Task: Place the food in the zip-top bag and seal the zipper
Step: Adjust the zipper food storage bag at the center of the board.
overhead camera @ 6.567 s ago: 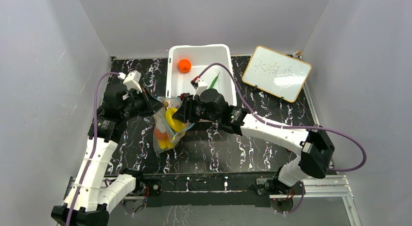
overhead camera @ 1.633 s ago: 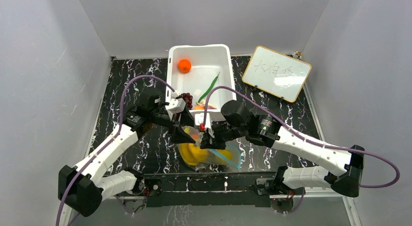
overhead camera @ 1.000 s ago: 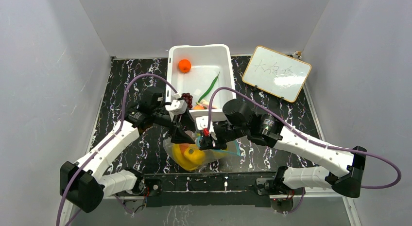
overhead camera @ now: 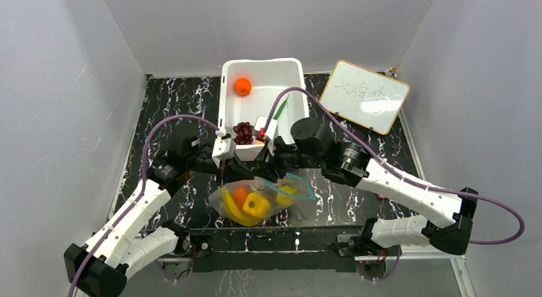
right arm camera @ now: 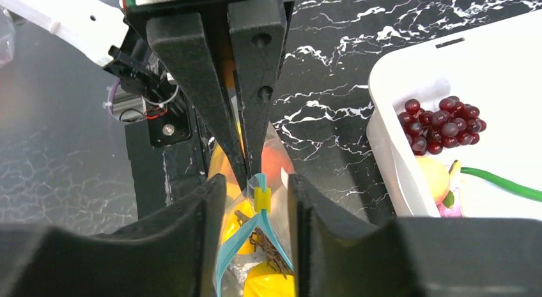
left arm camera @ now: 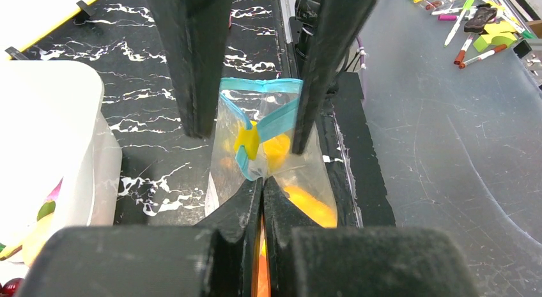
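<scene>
Just in front of the white tub (overhead camera: 225, 99), the left gripper (left arm camera: 263, 188) has its jaws pressed together on the teal zipper (left arm camera: 259, 84) of the zip-top bag (overhead camera: 275, 209), beside the yellow slider (left arm camera: 246, 140). The food (overhead camera: 246, 204) lies inside the bag. The right gripper (right arm camera: 255, 182) holds its jaws apart with that strip between them, and right of the tub the whiteboard (overhead camera: 364, 96) bears dark handwriting I cannot read.

i see black marbled table (overhead camera: 176, 102), pale grey walls (overhead camera: 64, 86) left, behind, right of it; whiteboard (overhead camera: 364, 96) at table's far-right corner.

White arms (overhead camera: 128, 214), black joints (overhead camera: 310, 134), purple cables (overhead camera: 291, 89)
</scene>
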You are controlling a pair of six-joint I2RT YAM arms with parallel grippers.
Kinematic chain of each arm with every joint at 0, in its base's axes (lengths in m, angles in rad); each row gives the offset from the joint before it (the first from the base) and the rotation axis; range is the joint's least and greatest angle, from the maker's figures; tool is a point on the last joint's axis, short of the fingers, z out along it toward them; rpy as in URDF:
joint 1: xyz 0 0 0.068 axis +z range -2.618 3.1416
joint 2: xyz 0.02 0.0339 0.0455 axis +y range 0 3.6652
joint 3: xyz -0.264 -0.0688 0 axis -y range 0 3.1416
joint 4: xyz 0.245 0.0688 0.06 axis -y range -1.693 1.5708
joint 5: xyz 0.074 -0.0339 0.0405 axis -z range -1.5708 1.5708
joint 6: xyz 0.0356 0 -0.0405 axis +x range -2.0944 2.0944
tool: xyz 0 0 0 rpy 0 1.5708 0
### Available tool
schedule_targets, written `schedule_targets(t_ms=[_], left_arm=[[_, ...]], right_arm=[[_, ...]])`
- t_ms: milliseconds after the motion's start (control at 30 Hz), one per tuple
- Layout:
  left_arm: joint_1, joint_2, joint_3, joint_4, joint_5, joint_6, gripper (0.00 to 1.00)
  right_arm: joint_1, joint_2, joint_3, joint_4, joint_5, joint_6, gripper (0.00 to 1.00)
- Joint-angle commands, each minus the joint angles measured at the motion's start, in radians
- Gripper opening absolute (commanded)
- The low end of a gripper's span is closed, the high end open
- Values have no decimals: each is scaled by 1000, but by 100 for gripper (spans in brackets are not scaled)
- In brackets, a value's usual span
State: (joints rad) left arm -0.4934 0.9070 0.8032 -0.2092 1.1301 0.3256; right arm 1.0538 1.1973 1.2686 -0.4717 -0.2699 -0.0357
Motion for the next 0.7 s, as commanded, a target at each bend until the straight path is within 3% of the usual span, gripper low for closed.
schedule_targets(t_ms=[0,133,367,667], left_arm=[[-4,-25,-4,34,57,32,0],[-5,-23,-5,28,61,40,0],[-5,-33,-4,12,49,47,0],[-5,-99,-40,72,12,-45,0]], right_arm=[[0,33,38,-9,-32,-54,35],[-14,49,37,-39,-77,-68,30],[-33,58,41,-57,-135,-74,0],[-55,31,46,-120,-149,-125,0]])
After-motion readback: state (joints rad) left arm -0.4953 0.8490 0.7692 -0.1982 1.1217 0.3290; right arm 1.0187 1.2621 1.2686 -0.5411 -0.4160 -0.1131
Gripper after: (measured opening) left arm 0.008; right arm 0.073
